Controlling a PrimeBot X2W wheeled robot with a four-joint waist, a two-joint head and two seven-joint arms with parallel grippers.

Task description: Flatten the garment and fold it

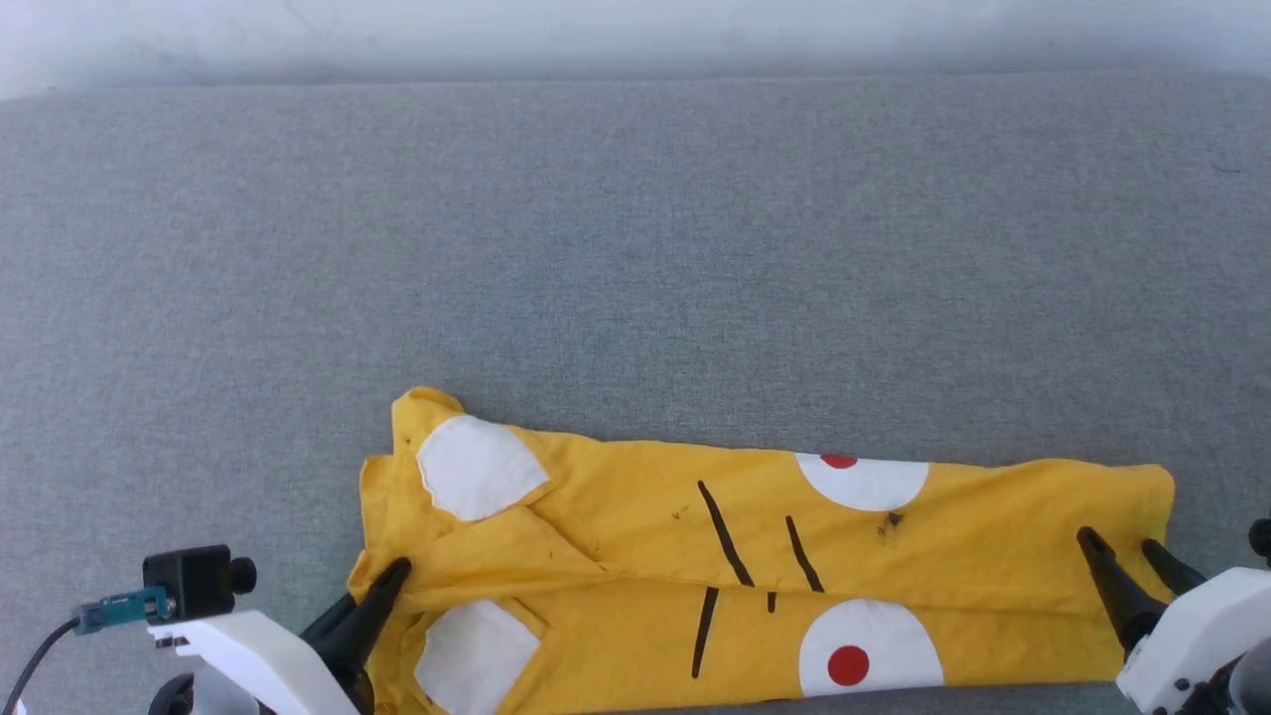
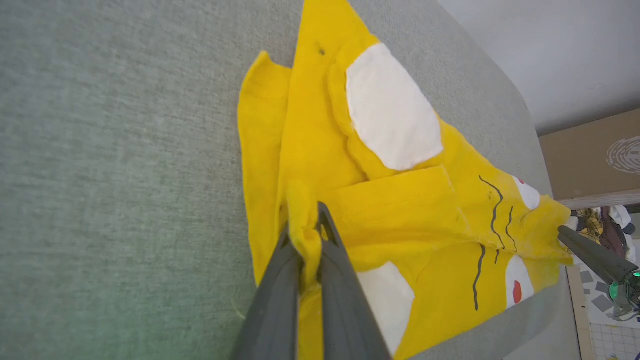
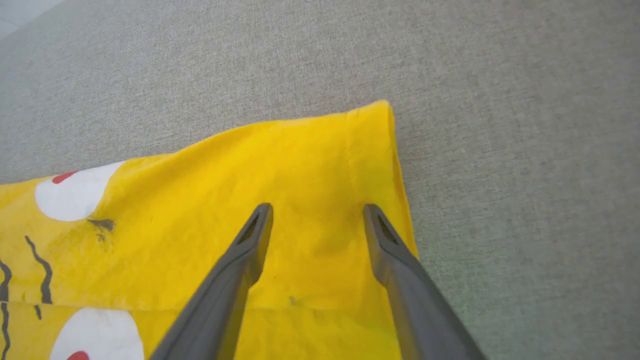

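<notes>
Left claw [image 2: 306, 230] is clamped on a raised fold at the left end of the T-shirt [image 1: 635, 497], laid on the grey pad [image 1: 635, 248]; right claw [image 3: 317, 212] is held spread over its right end.

We find the garment [image 1: 635, 536] lying on the counter [image 1: 635, 248], close to the near edge and well forward of the wall [image 1: 635, 30] behind the counter. It runs lengthwise from left to right, with a crease along its middle. The left gripper [image 1: 394, 570] sits at the garment's left end, with a fold of cloth between its jaws. The right gripper [image 1: 1117, 539] sits at the right end, jaws apart over the cloth, just inside the right edge.
</notes>
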